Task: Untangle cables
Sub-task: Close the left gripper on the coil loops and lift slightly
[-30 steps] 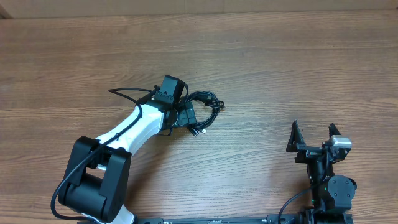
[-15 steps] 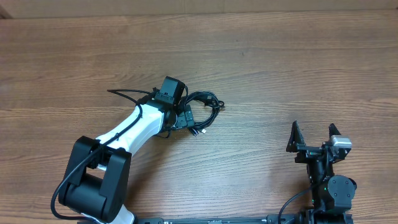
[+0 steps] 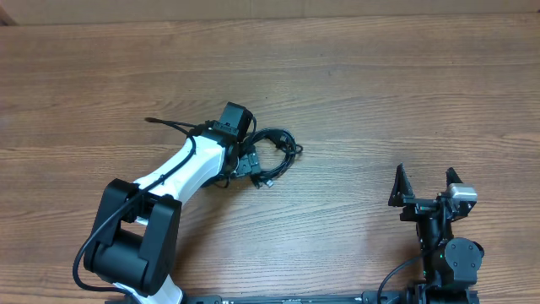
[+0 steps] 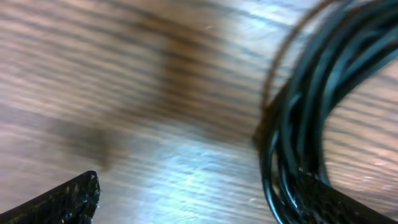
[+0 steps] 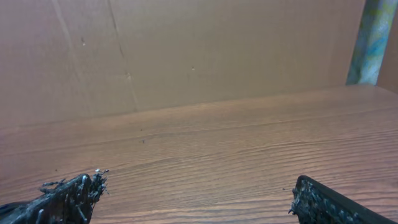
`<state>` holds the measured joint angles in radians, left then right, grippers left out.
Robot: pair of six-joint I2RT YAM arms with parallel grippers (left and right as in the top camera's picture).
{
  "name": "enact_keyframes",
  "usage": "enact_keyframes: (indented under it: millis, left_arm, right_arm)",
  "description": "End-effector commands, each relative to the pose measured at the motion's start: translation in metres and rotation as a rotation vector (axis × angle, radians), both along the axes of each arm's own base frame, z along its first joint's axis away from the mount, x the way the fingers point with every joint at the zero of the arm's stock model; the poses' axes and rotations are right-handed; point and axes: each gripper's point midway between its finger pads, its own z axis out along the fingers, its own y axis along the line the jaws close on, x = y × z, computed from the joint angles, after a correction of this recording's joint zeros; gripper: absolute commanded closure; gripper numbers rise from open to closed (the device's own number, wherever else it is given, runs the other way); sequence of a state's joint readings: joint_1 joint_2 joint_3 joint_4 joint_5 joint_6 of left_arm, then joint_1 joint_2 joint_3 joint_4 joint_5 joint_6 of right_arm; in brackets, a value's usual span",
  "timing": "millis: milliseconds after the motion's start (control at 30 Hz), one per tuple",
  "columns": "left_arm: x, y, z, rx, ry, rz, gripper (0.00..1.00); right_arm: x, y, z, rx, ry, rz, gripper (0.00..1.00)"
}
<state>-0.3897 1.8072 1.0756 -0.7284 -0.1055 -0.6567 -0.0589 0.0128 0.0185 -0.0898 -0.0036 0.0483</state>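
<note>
The cables (image 3: pixel 278 142) lie as a small black tangle of thin loops near the table's middle, with plug ends (image 3: pixel 266 180) trailing toward the near side. My left gripper (image 3: pixel 251 160) is down on the tangle's left side and stands open. In the left wrist view the coiled cables (image 4: pixel 311 118) run against the right finger (image 4: pixel 339 202), and part of the coil lies between the jaws of the left gripper (image 4: pixel 199 199). My right gripper (image 3: pixel 424 190) is open and holds nothing at the near right, far from the cables; the right wrist view shows the right gripper (image 5: pixel 199 199) over bare wood.
The wooden table (image 3: pixel 380 93) stretches around the tangle. A brown cardboard wall (image 5: pixel 186 50) stands behind the table's far edge. The left arm's own black wire (image 3: pixel 169 125) loops out to the left of its wrist.
The left arm has shifted slightly at the tangle, and the cable loops have moved a little with it. The right arm has not moved.
</note>
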Motion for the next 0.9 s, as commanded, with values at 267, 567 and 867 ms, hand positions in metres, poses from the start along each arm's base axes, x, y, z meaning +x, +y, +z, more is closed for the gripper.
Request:
enact_keyframes:
  millis: [267,567,867]
  left_arm:
    - [-0.038,0.055,-0.010,0.290,0.128,0.046,0.01]
    - [-0.011,0.041,0.025,0.228,0.018,0.050,0.01]
    - [0.012,0.012,0.048,0.074,-0.067,0.026,0.00]
  right_arm:
    - [0.000,0.000,-0.002,-0.004,-0.004,0.002,0.00]
    - [0.000,0.000,-0.002,-0.004,-0.004,0.002,0.00]
    - [0.000,0.000,-0.002,-0.004,-0.004,0.002,0.00]
